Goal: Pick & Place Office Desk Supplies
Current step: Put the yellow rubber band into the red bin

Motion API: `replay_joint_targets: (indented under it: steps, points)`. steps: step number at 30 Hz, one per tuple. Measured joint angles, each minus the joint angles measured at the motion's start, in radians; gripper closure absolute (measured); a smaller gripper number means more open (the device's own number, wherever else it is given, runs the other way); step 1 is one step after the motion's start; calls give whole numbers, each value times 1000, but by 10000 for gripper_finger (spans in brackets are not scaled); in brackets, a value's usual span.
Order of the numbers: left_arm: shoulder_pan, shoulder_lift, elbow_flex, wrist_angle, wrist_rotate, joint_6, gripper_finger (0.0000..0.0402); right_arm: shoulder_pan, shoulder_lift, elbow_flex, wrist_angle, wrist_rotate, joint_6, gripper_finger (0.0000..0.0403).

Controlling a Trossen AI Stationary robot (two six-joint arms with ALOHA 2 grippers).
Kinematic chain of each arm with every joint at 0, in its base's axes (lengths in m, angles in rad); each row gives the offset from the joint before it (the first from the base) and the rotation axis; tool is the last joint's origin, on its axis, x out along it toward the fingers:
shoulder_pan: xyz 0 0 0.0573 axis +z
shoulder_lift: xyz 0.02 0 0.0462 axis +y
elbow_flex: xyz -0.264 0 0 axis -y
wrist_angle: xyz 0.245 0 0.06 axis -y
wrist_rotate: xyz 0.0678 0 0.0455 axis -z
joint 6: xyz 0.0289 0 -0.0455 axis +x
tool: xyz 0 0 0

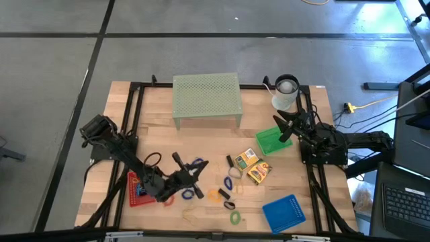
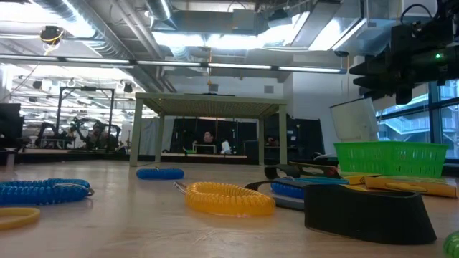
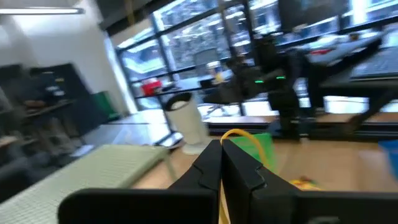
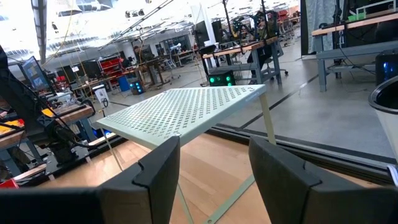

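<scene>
Your left hand (image 1: pixel 195 171), lower centre of the high view, is clenched on a thin yellow ring (image 3: pixel 239 135). That slim hold could slip if you swing fast; your right hand (image 1: pixel 285 128), at right, waits released above the green tray (image 1: pixel 267 142)

Pale wooden worktop (image 1: pixel 201 144), matt, visible grain. Pale green perforated metal riser (image 1: pixel 206 97), upper centre, matt painted. Green plastic mesh tray (image 2: pixel 391 158), slightly glossy. Yellow coiled plastic ring (image 2: pixel 229 198), centre foreground, shiny. Blue perforated plastic tray (image 1: pixel 283 213), lower right, smooth.
</scene>
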Motion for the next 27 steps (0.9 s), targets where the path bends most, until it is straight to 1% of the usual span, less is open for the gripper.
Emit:
replay_joint_targets:
  steps: [4,9,11,13,15,18,20,22,26,27]
  points:
    - [-11,0,0,-105,126,-126,401,0,0,0,0,0,0,209]
    - [14,0,0,-284,289,-373,400,0,0,0,0,0,0,209]
    - [24,-5,0,-379,322,-474,401,0,0,0,0,0,0,209]
    - [29,-41,0,-513,348,-566,400,0,0,0,0,0,0,209]
    - [37,-104,0,-657,389,-680,399,0,0,0,0,0,0,209]
    - [52,-216,0,-875,488,-876,401,0,0,0,0,0,0,209]
    - [61,-291,0,-999,579,-988,400,0,0,0,0,0,0,209]
    - [62,-361,0,-1110,696,-1095,399,0,0,0,0,0,0,209]
    - [60,-481,0,-1293,1021,-1359,400,0,0,0,0,0,0,209]
    - [57,-507,0,-1323,1083,-1434,400,0,0,0,0,0,0,209]
